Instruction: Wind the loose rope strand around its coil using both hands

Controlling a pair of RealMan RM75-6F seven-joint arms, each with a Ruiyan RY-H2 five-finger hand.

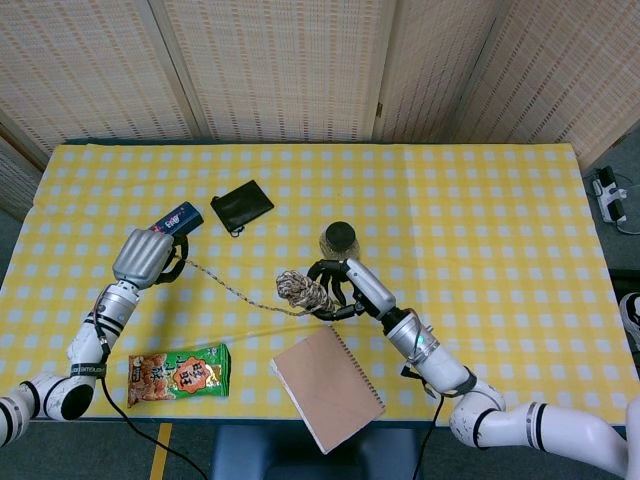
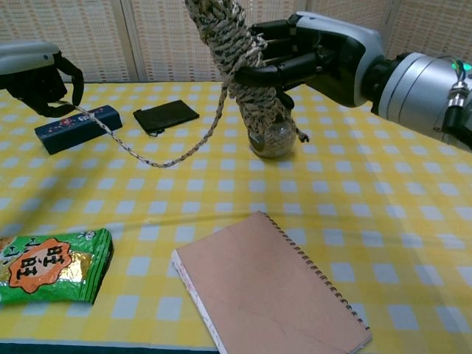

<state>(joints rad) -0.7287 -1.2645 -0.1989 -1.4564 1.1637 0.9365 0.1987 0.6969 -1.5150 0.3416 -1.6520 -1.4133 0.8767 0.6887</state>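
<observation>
Speckled rope coil (image 2: 237, 66) upright in right hand (image 2: 310, 59) — strand (image 2: 158, 161) sagging toward left hand (image 2: 37, 77).

Rough fibre against smooth plastic

The rope coil (image 2: 236, 59) is looking coarse and matt; the right hand (image 2: 310, 55) is showing glossy black fingers and a satin silver shell, the tablecloth (image 2: 383, 221) is lying as soft matt cloth, and the snack packet (image 2: 51, 265) is gleaming like foil.

Both arms are built from glossy white segments with black bands at the joints. The left hand (image 1: 146, 258) and right hand (image 2: 310, 55) are capped in silver-grey shells over black fingers. A green light is seen at the right wrist, black cables alongside.
</observation>
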